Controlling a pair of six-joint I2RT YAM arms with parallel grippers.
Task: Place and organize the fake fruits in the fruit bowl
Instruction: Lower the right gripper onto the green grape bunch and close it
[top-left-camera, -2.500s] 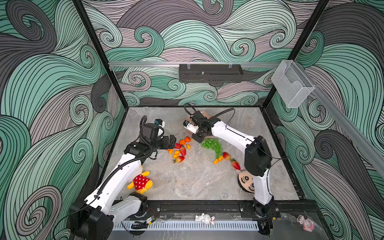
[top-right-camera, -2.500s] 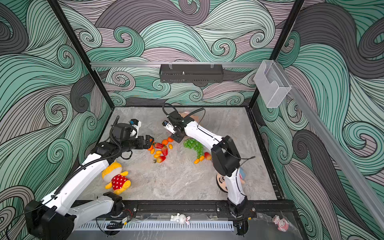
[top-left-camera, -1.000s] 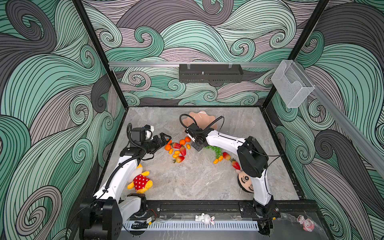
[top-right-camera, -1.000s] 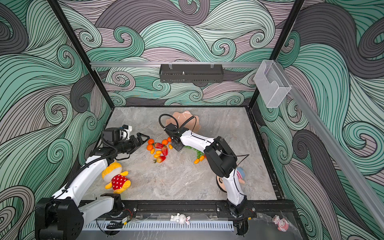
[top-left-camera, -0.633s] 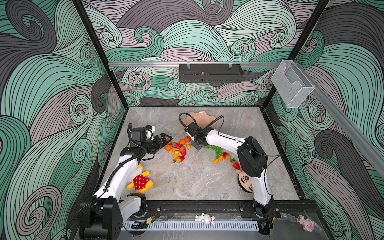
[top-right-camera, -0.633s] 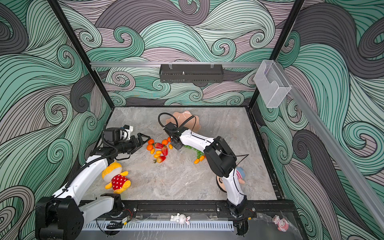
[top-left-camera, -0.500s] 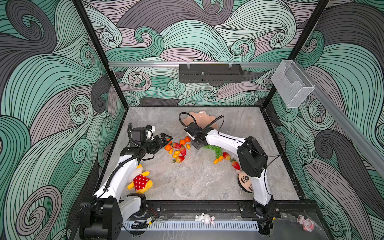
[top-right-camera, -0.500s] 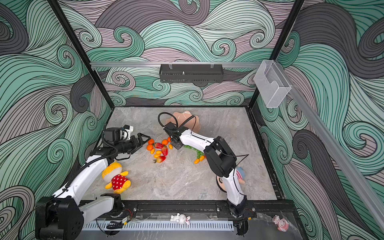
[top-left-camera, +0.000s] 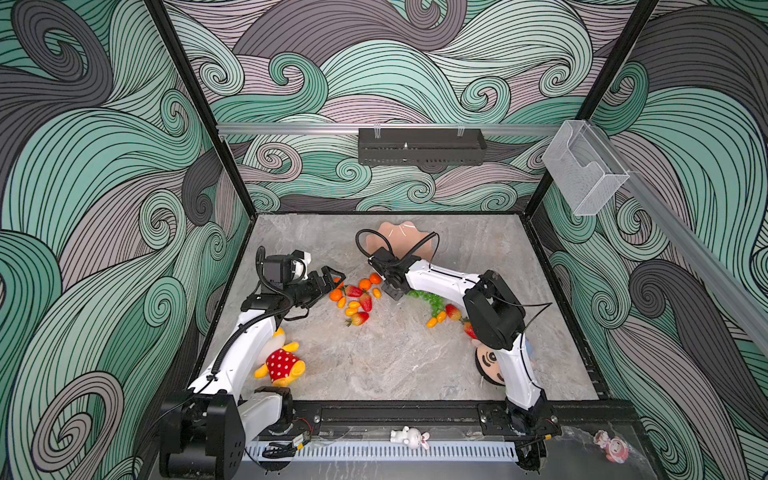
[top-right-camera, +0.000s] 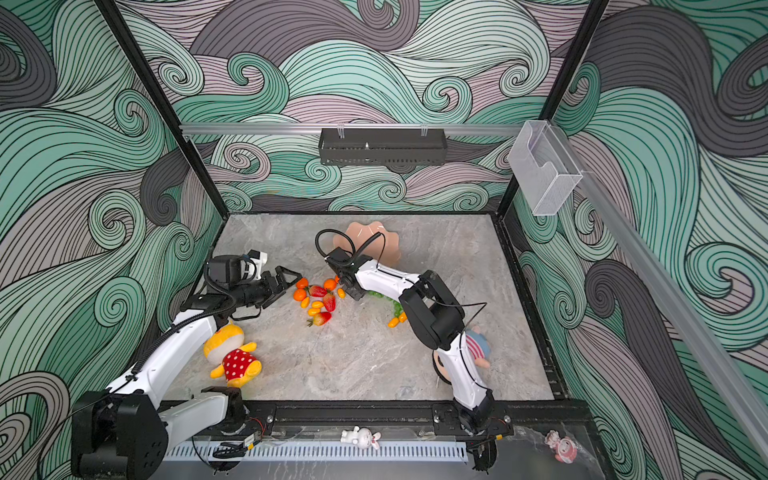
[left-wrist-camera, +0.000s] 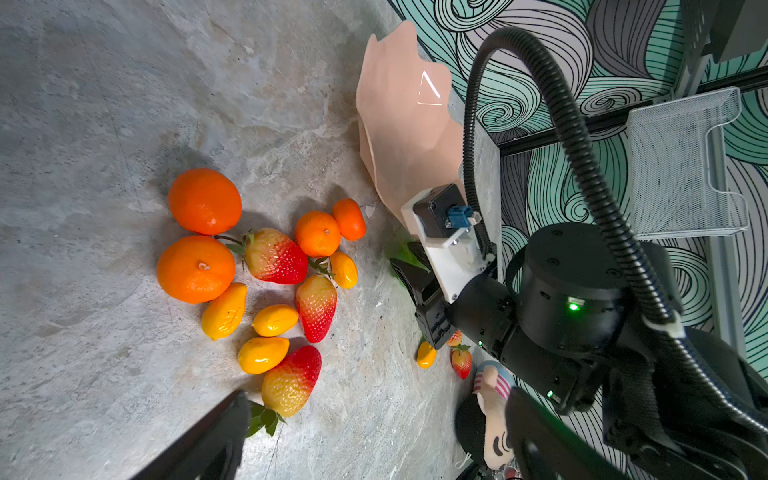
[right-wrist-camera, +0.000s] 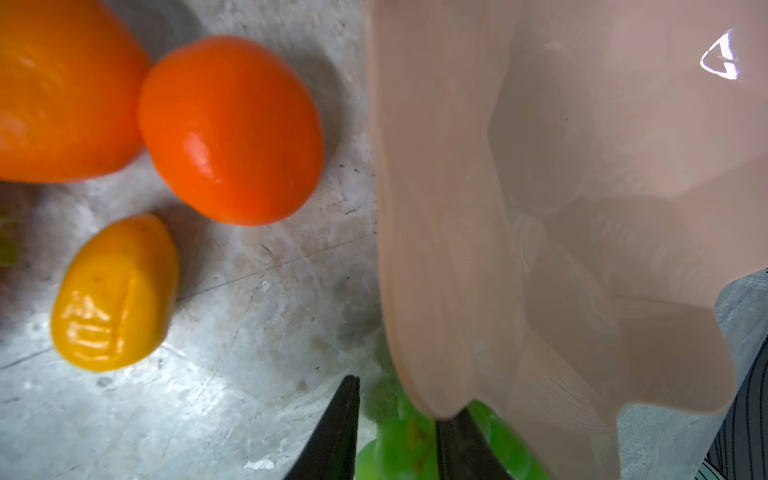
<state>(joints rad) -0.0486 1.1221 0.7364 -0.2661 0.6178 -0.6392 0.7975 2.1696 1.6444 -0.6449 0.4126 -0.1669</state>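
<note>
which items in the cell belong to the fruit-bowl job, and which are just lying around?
For the job: bowl, grapes, strawberries, tangerines, kumquats.
Lying about: yellow plush toy, plush doll, clear box on the side rail.

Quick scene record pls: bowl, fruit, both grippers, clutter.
bowl: far side of table, nothing seen inside
tangerines, strawberries, kumquats: loose on table
grapes: on table, one end between right jaws
left gripper: open, empty, beside tangerines
right gripper: closing on grapes
plush, doll: near side
</note>
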